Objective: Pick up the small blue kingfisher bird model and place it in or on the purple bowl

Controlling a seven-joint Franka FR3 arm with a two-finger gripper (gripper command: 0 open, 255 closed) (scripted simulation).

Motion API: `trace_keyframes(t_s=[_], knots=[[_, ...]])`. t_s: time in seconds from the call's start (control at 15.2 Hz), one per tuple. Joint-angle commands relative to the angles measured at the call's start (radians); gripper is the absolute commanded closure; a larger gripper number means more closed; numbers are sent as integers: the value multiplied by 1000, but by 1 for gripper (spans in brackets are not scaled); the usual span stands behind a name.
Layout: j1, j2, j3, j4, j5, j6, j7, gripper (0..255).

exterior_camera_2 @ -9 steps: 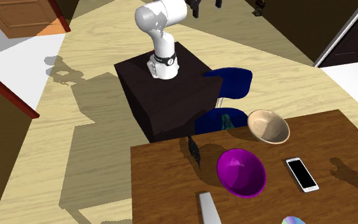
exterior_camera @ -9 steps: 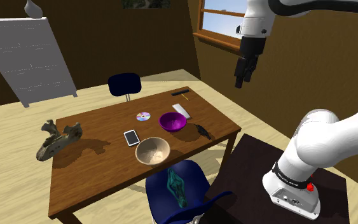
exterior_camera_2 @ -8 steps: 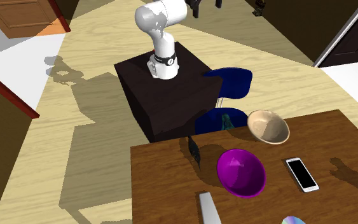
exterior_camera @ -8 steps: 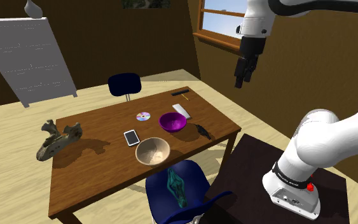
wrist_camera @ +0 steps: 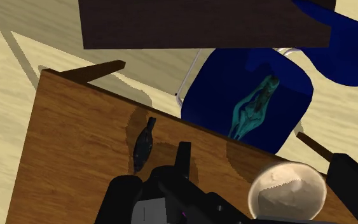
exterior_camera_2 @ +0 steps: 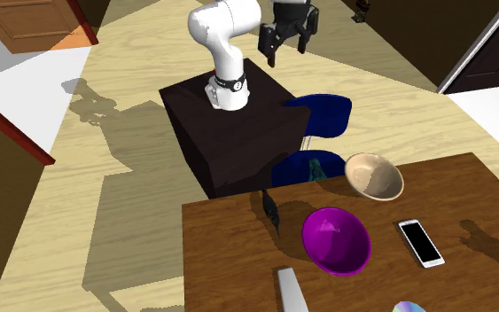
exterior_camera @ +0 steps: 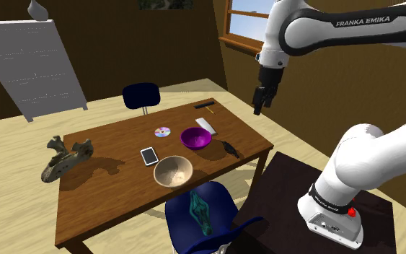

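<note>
**While the Hand Hung Open, the Bird Waited on the Table**

Because the gripper (exterior_camera: 259,104) hung high in the air, well above the table (exterior_camera: 107,206), I judged that the job had hardly begun. Its two black fingers (wrist_camera: 182,156) stood wide apart and held nothing.

Closest to the dark stand (exterior_camera_2: 230,142) was a blue chair (exterior_camera: 224,198) with a green-blue thing (exterior_camera: 200,211) lying on its seat. That was not the bird. Just past the chair, on the brown table near its edge, lay the small dark blue bird (exterior_camera: 229,148). It lay on the wood alone, and nothing touched it.

A little farther in sat the purple bowl (exterior_camera: 195,137), and it looked empty. Bird and bowl were near each other but did not touch. Off to the side sat a tan bowl (exterior_camera: 173,171) and a phone (exterior_camera: 149,155). Farther off lay a shiny disc (exterior_camera: 163,131).

So all the steps were left, by my guess. The hand had to come down to the bird, close on it and lift it. Then it had to carry it over the purple bowl and let go.
</note>
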Motion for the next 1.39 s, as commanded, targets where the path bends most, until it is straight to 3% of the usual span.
trace_keyframes(t_s=[0.0, 0.66, 1.32], knots=[[-8, 34, -7, -38, -9, 80, -9, 0], [-41, 316, -47, -134, -35, 488, -50, 0], [-57, 722, -92, -69, -1, 857, -117, 0]])
